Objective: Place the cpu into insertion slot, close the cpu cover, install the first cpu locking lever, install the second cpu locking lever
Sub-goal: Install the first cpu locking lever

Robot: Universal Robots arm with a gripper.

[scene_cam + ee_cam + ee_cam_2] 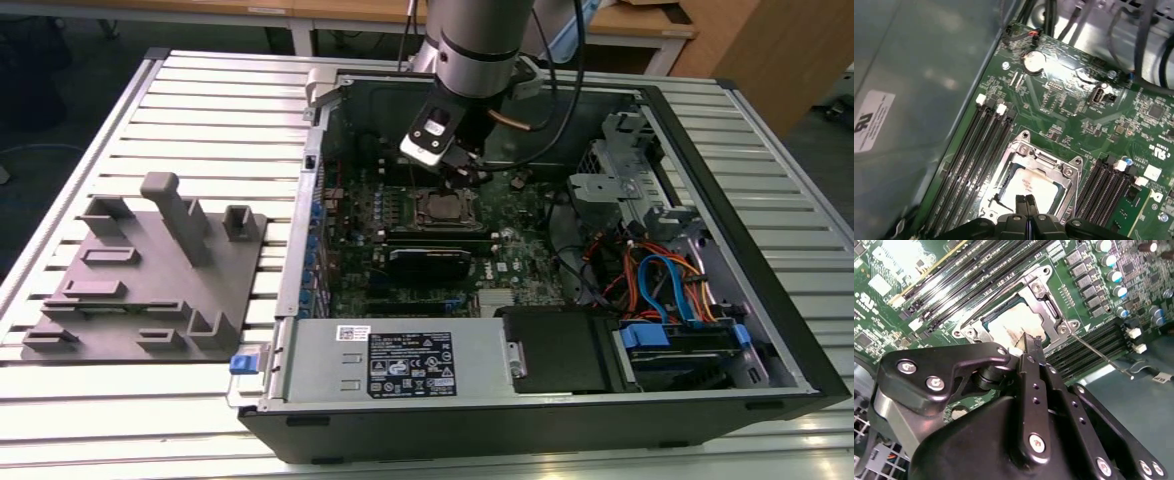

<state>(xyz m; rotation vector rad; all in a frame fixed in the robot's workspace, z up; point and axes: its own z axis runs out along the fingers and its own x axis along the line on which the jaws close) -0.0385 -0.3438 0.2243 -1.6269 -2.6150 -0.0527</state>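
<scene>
Gripper (1026, 201) clenched, fingertips pressed together, nothing between them, poised just over the cpu (1041, 185). Chip sits in the insertion slot (1002, 187) on the green board (1064, 100), with the cpu cover (1024, 149) lying flat around it. In the second wrist view, a thin locking lever (1104, 357) angles out from the socket corner, away from the frame. In the exterior view, the arm reaches into the open computer case (534, 430).
</scene>
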